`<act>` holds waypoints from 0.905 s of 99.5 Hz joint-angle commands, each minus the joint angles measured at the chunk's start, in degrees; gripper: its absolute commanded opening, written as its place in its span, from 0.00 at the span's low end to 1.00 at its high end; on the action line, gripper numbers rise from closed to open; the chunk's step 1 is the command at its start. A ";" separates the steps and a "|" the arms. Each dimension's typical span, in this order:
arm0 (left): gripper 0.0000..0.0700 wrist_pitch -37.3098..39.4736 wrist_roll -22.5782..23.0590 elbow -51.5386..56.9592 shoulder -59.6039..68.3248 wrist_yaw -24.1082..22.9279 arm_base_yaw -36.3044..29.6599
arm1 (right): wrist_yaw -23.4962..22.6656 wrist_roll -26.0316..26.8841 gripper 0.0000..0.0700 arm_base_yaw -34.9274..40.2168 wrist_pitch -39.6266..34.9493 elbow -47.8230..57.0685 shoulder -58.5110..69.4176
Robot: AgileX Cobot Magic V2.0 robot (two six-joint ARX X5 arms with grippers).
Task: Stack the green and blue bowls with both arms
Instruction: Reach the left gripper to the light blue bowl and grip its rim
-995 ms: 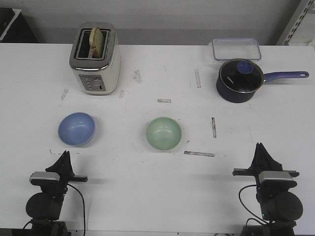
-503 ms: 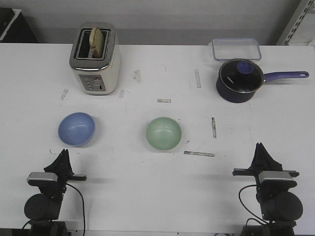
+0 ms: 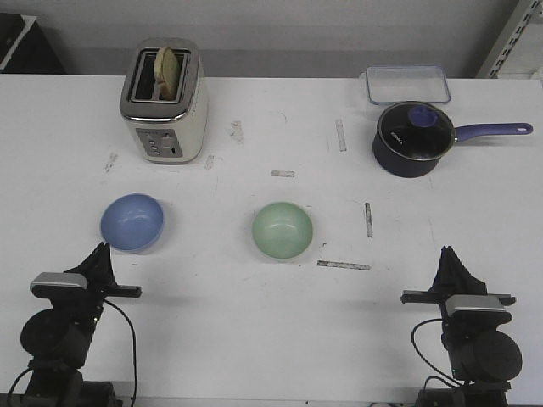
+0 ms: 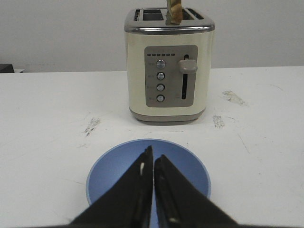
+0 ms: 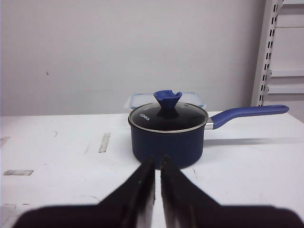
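Blue bowl [image 3: 131, 222]: left of centre, upright, on white table [image 3: 254, 322]. Green bowl [image 3: 282, 230]: centre frame, upright, well apart from blue. Left gripper [image 3: 99, 252]: lower left, fingers pressed together, empty, just below blue bowl. Right gripper [image 3: 448, 253]: lower right, fingers together, empty. Toaster [image 3: 164, 102] with bread: upper left. Lidded saucepan [image 3: 411, 139], clear container [image 3: 407, 84]: upper right.

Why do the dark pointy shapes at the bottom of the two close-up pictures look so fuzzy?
In the left wrist view the left gripper sits too near the lens, so it blurs while the toaster stays sharp; likewise the right gripper and saucepan in the right wrist view.
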 commanded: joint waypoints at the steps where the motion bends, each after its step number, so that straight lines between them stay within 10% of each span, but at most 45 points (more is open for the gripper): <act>1: 0.00 0.72 -0.26 2.56 3.30 0.00 0.00 | -0.02 -0.44 0.02 0.09 0.57 0.13 -0.07; 45: 0.00 -10.36 -2.14 20.28 27.69 0.00 0.26 | -0.02 -0.44 0.02 0.09 0.57 0.13 -0.07; 70: 0.00 -16.92 -14.84 30.77 37.94 0.31 1.31 | -0.02 -0.44 0.02 0.09 0.57 0.13 -0.07; 90: 0.00 -24.17 -15.69 36.46 44.76 8.81 6.38 | 0.00 -0.44 0.02 0.09 0.57 0.13 -0.07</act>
